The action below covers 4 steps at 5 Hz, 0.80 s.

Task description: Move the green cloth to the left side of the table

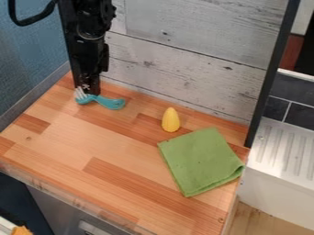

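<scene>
The folded green cloth (199, 160) lies by the table's (67, 142) right edge; the gripper (89, 90) (open or closed, I cannot tell) is near the back left corner.

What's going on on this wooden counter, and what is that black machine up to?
The black machine is a robot arm; its gripper hangs at the back left, right by a teal brush, though I can't tell whether they touch. Its job is to move the green cloth to the left side. The cloth lies folded on the right of the wooden counter, away from the gripper, beside a yellow tapered object.
</scene>
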Each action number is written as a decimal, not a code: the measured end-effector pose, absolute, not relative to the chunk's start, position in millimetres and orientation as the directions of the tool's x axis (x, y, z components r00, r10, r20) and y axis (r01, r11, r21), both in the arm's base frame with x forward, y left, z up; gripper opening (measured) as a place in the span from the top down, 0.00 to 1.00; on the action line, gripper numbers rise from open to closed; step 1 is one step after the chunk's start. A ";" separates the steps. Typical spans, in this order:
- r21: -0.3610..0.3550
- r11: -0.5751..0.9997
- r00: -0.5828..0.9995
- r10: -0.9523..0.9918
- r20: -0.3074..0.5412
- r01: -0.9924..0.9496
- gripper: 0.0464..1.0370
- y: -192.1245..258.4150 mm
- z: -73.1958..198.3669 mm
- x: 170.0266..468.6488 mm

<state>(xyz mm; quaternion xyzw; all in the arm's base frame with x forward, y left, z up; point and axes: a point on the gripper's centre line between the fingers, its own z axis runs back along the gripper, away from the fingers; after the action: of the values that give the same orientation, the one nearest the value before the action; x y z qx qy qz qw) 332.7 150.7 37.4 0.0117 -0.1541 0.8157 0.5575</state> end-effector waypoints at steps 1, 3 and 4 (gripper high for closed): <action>-0.212 -0.338 -0.379 0.905 0.193 -0.917 0.04 149.2 27.3 330.3; -0.175 -0.290 -0.326 0.916 0.235 -0.941 0.04 90.1 29.1 327.8; -0.158 -0.268 -0.299 0.927 0.225 -0.950 0.04 57.2 28.9 325.4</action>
<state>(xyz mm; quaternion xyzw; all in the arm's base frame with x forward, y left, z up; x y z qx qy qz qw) 325.4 57.2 28.9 0.0437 -0.1317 0.7950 0.5906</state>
